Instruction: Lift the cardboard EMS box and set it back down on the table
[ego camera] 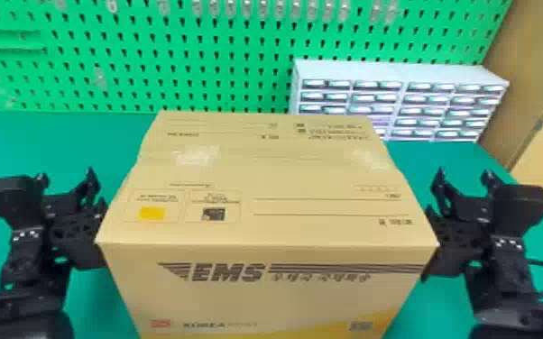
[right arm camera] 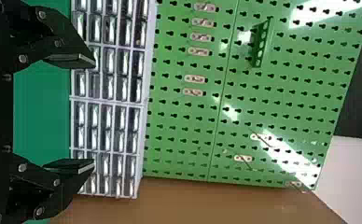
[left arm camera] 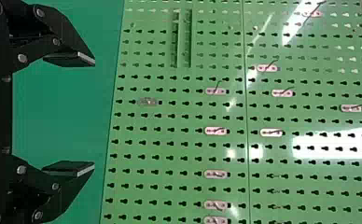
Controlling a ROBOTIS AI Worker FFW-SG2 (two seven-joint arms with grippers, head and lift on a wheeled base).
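Between two spread black hands sits the tan cardboard EMS box, a broad block seen in the head view with matte, creased top flaps, two glossy patches of clear tape and a printed front. Its underside is hidden, so I cannot tell whether it touches the smooth green surface. Just left of the box, the left hand has its two angular fingers apart; just right of it, the right hand is parted likewise. Perforated black plates lie close against the box's sides. Behind the box stands a bright green pegboard punched with keyhole slots, and behind its right part a pale, boxy drawer cabinet with glossy drawer fronts.

Seen from the left wrist, the left hand is wide open, its flat pads parallel and gripping nothing. Beyond are the slotted pegboard and pale oblong hook plates carrying thin wires.

On the right wrist view, the right hand is also spread around nothing, facing the cabinet's shiny drawers, the pegboard and a flat brown panel.
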